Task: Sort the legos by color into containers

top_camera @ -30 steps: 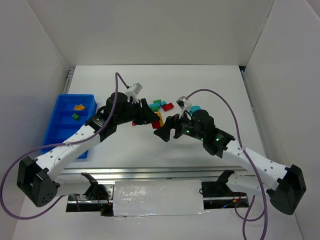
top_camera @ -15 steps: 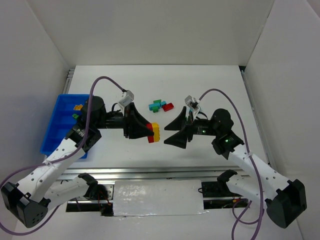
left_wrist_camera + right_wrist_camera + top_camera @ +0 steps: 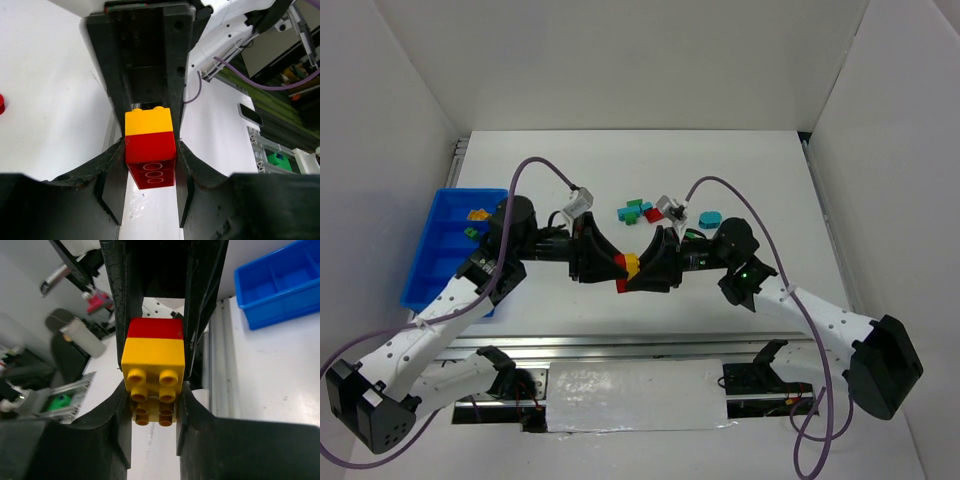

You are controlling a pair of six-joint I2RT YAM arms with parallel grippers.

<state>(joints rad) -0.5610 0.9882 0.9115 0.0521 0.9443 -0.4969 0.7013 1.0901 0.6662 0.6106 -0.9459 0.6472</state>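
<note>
your left gripper (image 3: 150, 167) pinches the red plastic brick (image 3: 150, 148), your right gripper (image 3: 152, 390) the yellow plastic brick (image 3: 152, 357); likely light, stiff, slick, so squeeze flat sides.

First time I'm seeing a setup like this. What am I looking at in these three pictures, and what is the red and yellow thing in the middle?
Two robot arms are bolted at the table's near edge. The overhead picture looks down on both arms. The other two come from a camera on each wrist, looking along that arm's own fingers. The left gripper is shut on a red brick. The right gripper is shut on a yellow brick stuck to the red one, so both arms hold one joined pair. Beyond them, loose bricks in green, teal and red lie on the table. At the left is a blue tray with a yellow piece and a green piece inside.
</note>
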